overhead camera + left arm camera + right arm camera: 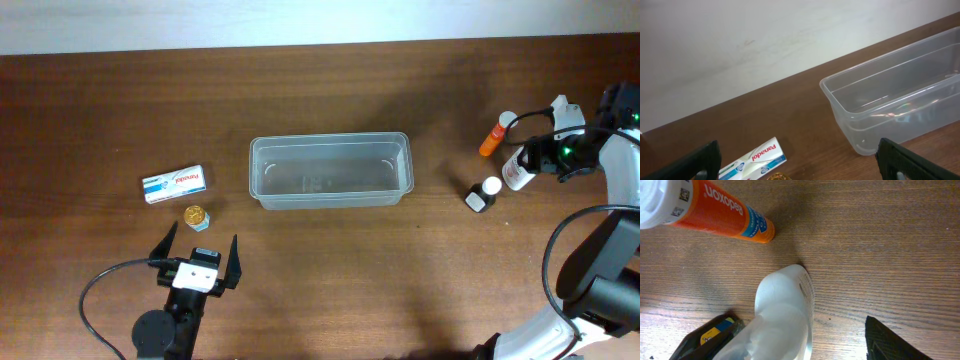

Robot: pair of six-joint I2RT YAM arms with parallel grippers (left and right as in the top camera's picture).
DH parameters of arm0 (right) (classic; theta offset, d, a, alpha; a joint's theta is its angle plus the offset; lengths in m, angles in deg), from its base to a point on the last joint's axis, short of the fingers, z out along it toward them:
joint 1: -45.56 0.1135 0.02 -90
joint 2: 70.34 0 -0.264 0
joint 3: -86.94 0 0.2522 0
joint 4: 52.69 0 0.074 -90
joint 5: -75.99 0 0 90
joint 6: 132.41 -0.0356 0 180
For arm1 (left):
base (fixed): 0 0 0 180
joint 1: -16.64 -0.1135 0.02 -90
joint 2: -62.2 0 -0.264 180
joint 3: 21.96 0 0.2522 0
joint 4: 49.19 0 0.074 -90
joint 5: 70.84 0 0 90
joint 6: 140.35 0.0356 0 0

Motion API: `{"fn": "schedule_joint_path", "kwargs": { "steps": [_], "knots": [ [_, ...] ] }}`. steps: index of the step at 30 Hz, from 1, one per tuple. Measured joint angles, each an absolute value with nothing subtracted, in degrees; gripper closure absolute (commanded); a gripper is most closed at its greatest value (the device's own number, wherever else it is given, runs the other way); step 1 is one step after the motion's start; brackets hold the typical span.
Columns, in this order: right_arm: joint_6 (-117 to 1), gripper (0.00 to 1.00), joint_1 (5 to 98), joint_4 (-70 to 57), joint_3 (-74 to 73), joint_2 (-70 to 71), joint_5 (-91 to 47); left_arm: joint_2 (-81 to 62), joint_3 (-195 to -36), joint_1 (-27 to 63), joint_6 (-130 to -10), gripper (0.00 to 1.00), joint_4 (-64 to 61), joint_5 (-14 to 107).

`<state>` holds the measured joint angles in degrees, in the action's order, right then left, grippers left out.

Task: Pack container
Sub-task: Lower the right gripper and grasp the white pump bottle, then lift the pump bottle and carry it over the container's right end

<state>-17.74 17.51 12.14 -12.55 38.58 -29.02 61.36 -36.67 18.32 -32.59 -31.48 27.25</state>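
Note:
The clear plastic container [330, 170] stands empty at the table's middle; its left end shows in the left wrist view [890, 105]. My left gripper [200, 255] is open and empty near the front edge, its fingers [800, 170] apart from the container. A Panadol box [174, 183] [757, 159] and a small gold-capped jar [196, 216] lie just ahead of it. My right gripper [535, 160] [800, 350] is open around a white bottle [515, 172] [785, 310], with a gap to its right finger.
An orange Redoxon tube [493, 135] [715, 210] lies beyond the white bottle. A small dark bottle with a white cap [482, 195] stands to its left.

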Motion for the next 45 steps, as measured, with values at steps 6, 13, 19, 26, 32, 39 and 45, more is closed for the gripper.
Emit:
{"fn": "schedule_joint_path", "kwargs": {
  "steps": [6,13,19,26,32,39,45],
  "knots": [
    [-17.72,0.39,17.51,10.68,-12.53,39.46,-31.31,61.36,-36.67,18.32,-32.59,0.01,-31.51,27.25],
    [-17.79,0.54,17.51,10.44,-12.53,41.01,-33.24,61.36,-36.67,18.32,-32.59,0.01,-31.48,27.25],
    [-17.68,0.78,17.51,10.31,-12.53,42.37,-33.91,61.36,-36.67,18.32,-32.59,0.01,-31.48,27.25],
    [-18.31,0.83,17.51,10.48,-12.53,42.43,-34.90,61.36,-36.67,18.32,-32.59,0.01,-31.48,27.25],
    [-18.60,0.83,17.51,15.88,-14.74,42.52,-34.87,61.36,-36.67,18.32,-32.59,0.01,-31.48,27.25],
    [-23.67,0.83,17.51,28.16,-29.80,42.72,-30.50,61.36,-36.67,18.32,-32.59,0.01,-31.51,27.25],
    [-28.74,0.83,17.51,37.76,-43.26,42.72,-25.76,61.36,-36.67,18.32,-32.59,0.01,-31.51,27.25]
  ]
}}
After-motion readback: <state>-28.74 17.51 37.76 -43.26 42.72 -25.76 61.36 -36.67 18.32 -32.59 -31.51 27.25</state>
